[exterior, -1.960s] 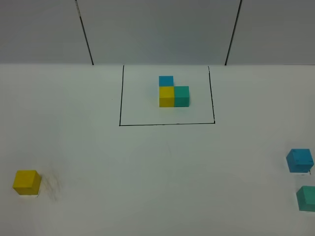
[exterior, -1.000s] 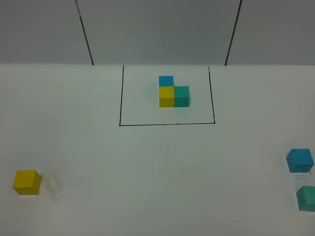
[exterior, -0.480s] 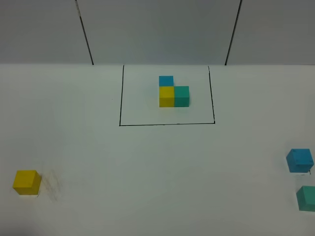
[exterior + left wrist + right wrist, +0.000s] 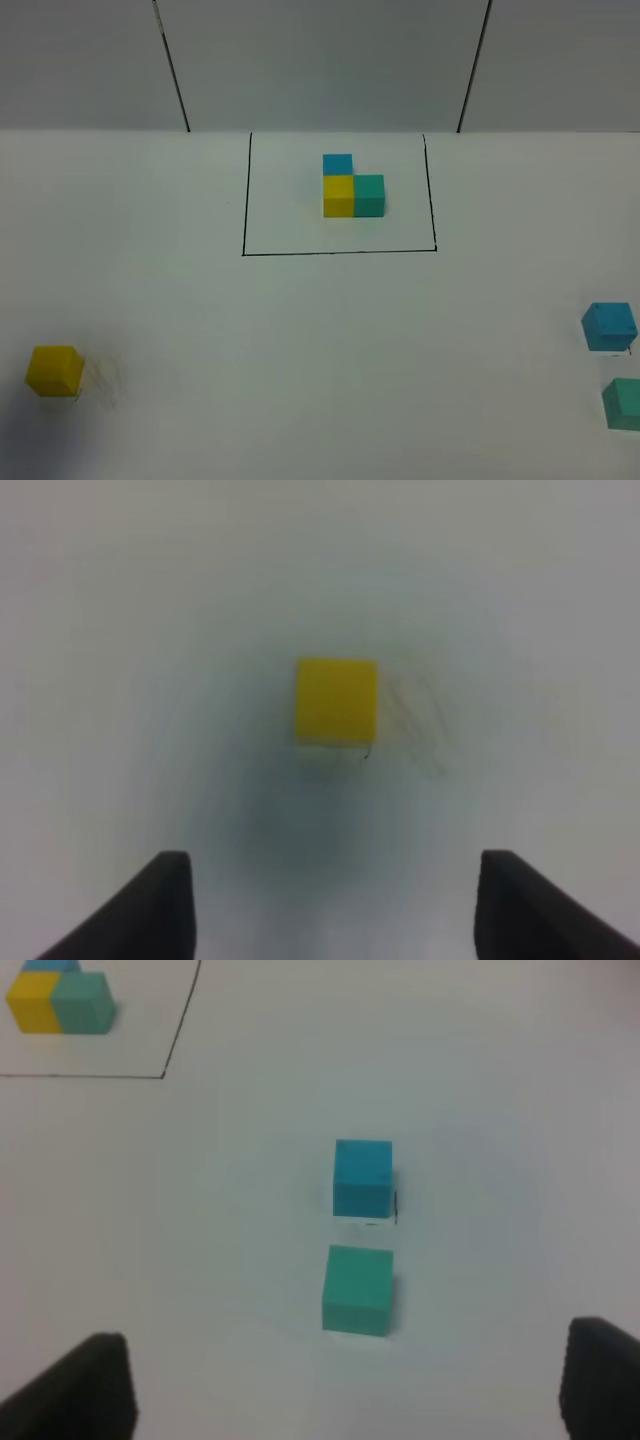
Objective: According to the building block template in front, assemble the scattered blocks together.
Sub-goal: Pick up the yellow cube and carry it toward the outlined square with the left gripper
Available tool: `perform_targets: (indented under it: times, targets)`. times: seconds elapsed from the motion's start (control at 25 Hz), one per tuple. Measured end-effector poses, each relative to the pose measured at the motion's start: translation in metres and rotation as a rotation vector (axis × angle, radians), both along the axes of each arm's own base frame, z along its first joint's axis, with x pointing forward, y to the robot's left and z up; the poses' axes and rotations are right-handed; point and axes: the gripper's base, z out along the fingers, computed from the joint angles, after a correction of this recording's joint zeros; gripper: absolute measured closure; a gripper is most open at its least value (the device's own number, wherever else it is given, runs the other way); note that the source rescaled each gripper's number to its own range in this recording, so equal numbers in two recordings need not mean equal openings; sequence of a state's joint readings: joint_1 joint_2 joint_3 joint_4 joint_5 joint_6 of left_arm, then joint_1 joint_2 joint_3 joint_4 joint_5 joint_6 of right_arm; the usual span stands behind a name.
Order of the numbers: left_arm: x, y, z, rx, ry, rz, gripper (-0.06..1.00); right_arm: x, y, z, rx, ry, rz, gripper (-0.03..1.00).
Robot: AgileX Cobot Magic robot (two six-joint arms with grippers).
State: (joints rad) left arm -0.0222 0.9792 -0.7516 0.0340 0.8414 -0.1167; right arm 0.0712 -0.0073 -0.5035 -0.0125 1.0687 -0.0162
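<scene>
The template (image 4: 340,195) lies framed far-centre, blue arm pointing away, teal arm right. Left gripper (image 4: 333,865) gapes empty before the yellow cube (image 4: 337,700). Right gripper (image 4: 347,1345) gapes likewise before the blue cube (image 4: 363,1175) and teal cube (image 4: 358,1288).

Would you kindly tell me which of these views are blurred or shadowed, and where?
Exterior high: crisp and evenly lit, apart from a dim grey shadow on the table in the near left corner by the yellow cube. Left wrist: soft all over; the yellow cube's edges smear and a grey shadow lies beside it. Right wrist: slightly soft, yet the blue cube and teal-green cube read clearly.
</scene>
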Motion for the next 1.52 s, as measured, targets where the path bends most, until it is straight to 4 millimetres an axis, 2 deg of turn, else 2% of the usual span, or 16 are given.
perform_targets:
  times: [0.2, 0.32, 0.44, 0.64, 0.72, 0.84, 1.0, 1.52]
  targets:
    - [0.03, -0.003, -0.024, -0.007, 0.137, -0.034, 0.58, 0.0, 0.0, 0.0, 0.0, 0.0, 0.0, 0.24]
    - [0.044, -0.005, -0.037, -0.026, 0.177, -0.049, 0.51, 0.0, 0.0, 0.0, 0.0, 0.0, 0.0, 0.24]
    - [0.051, -0.006, -0.047, -0.037, 0.209, -0.05, 0.37, 0.0, 0.0, 0.0, 0.0, 0.0, 0.0, 0.24]
    - [0.058, -0.006, -0.057, -0.024, 0.231, -0.054, 0.03, 0.0, 0.0, 0.0, 0.0, 0.0, 0.0, 0.24]
    - [0.061, -0.004, -0.057, -0.006, 0.213, -0.061, -0.04, 0.0, 0.0, 0.0, 0.0, 0.0, 0.0, 0.24]
    - [0.065, -0.003, -0.06, 0.011, 0.201, -0.064, -0.05, 0.0, 0.0, 0.0, 0.0, 0.0, 0.0, 0.24]
    - [0.075, -0.003, -0.073, 0.021, 0.216, -0.069, -0.05, 0.0, 0.0, 0.0, 0.0, 0.0, 0.0, 0.24]
    - [0.101, -0.003, -0.133, 0.018, 0.337, -0.072, -0.02, 0.0, 0.0, 0.0, 0.0, 0.0, 0.0, 0.24]
